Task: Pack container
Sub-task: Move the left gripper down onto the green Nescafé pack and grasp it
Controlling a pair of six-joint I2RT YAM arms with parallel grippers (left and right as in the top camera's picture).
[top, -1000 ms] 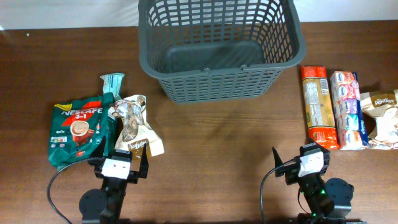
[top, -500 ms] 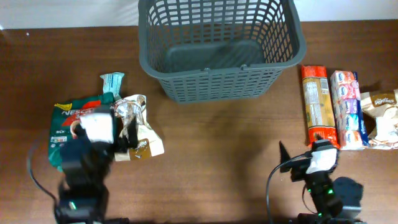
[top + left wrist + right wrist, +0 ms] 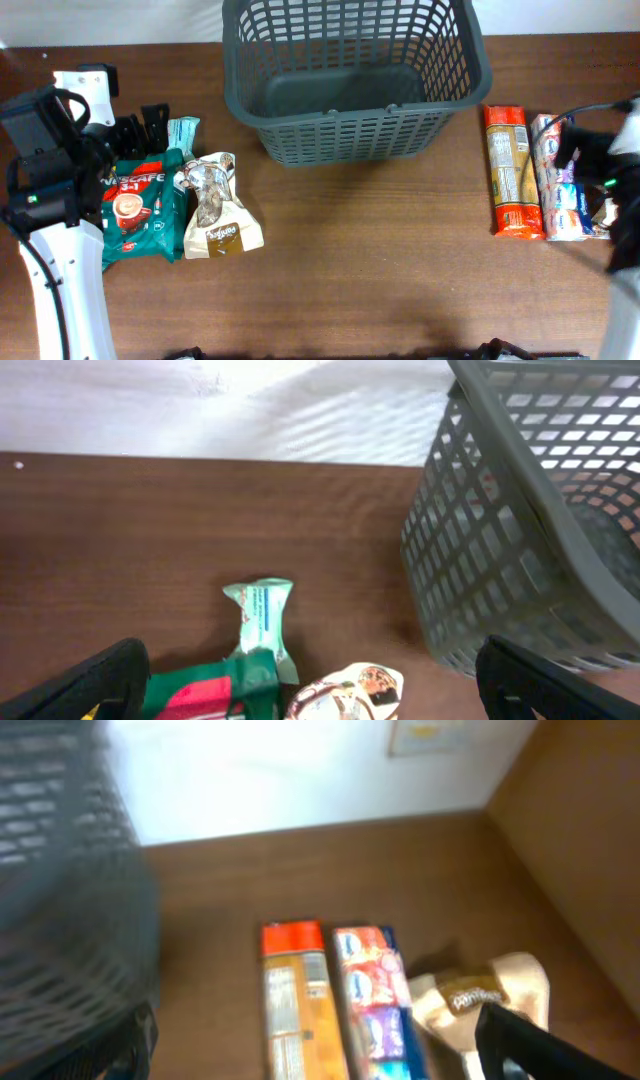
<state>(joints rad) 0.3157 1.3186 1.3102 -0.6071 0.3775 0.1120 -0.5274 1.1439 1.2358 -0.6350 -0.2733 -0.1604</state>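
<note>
The container (image 3: 350, 135) is a large dark grey lattice basket at the back middle of the table, with nothing inside that I can see. It also shows in the left wrist view (image 3: 520, 530) and, blurred, in the right wrist view (image 3: 60, 900). My left gripper (image 3: 140, 128) is open and empty above the left packets (image 3: 320, 690). My right gripper (image 3: 585, 150) is open and empty above the right packets (image 3: 325, 1050).
On the left lie a green Nescafe packet (image 3: 135, 205) (image 3: 210, 695), a small pale green packet (image 3: 182, 130) (image 3: 260, 615) and a beige packet (image 3: 215, 205) (image 3: 345, 695). On the right lie an orange packet (image 3: 512, 170) (image 3: 295, 1000), a multicolour pack (image 3: 555, 175) (image 3: 370, 990) and a beige bag (image 3: 480, 995).
Both arms have left the table's front edge. The left gripper has swung back and left over the left packets, and the right gripper has swung back and right over the right packets.
</note>
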